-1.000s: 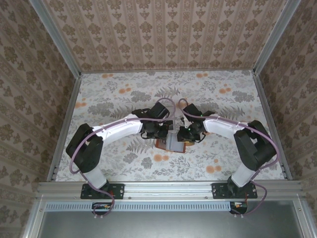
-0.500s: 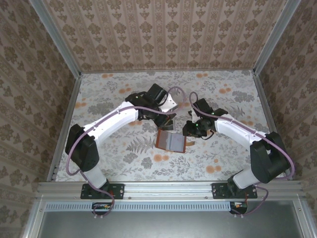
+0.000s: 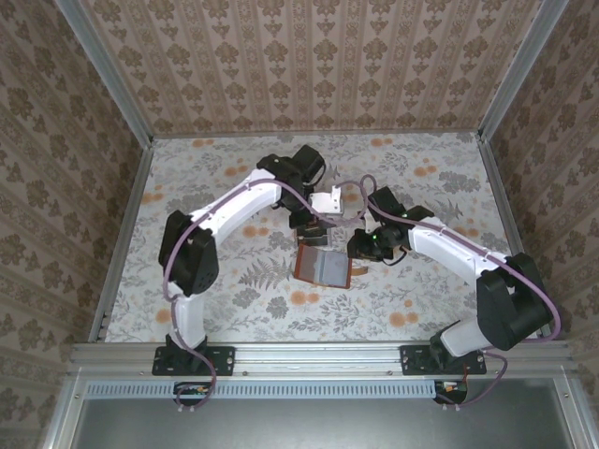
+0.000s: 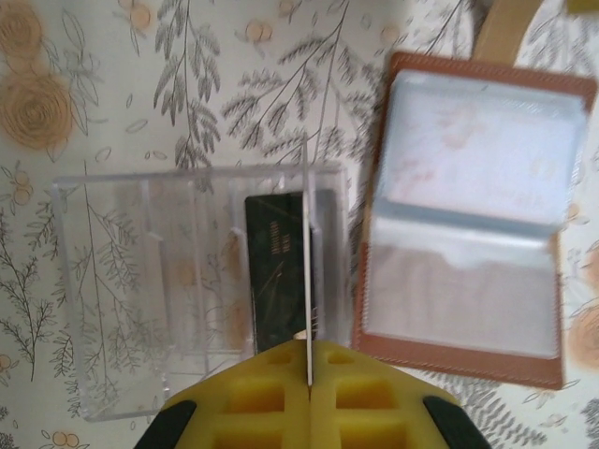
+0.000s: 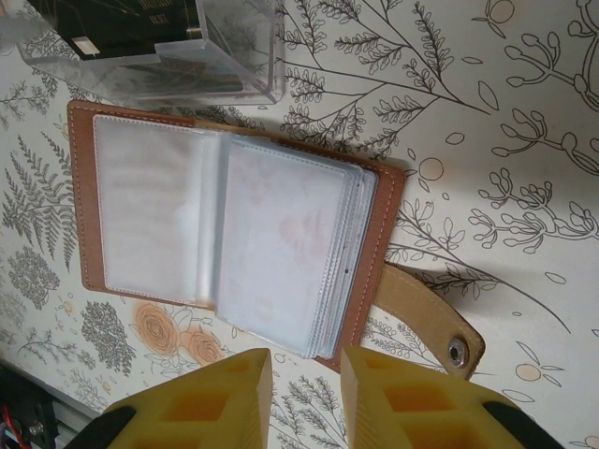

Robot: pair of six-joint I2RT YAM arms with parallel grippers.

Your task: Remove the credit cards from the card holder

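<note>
Card holder (image 5: pixel 225 234) lies open on the table (image 3: pixel 440 187) nearest you. Your right gripper (image 5: pixel 304 369) hovers over it, narrowly parted and empty, probably to steady it. Beyond, your left gripper (image 4: pixel 309 354) pinches a credit card (image 4: pixel 307 234) edge-on over the clear tray (image 4: pixel 112 281), beside the dark card (image 4: pixel 274 271) inside.

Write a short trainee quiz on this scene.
1. True or false: the wallet lies closed.
2. Where is the dark card? A) in the wallet B) in the tray C) under the wallet
3. Which hand has its fingers apart, holding nothing?
Key: 1 false, it lies open; 2 B; 3 the right hand.
</note>
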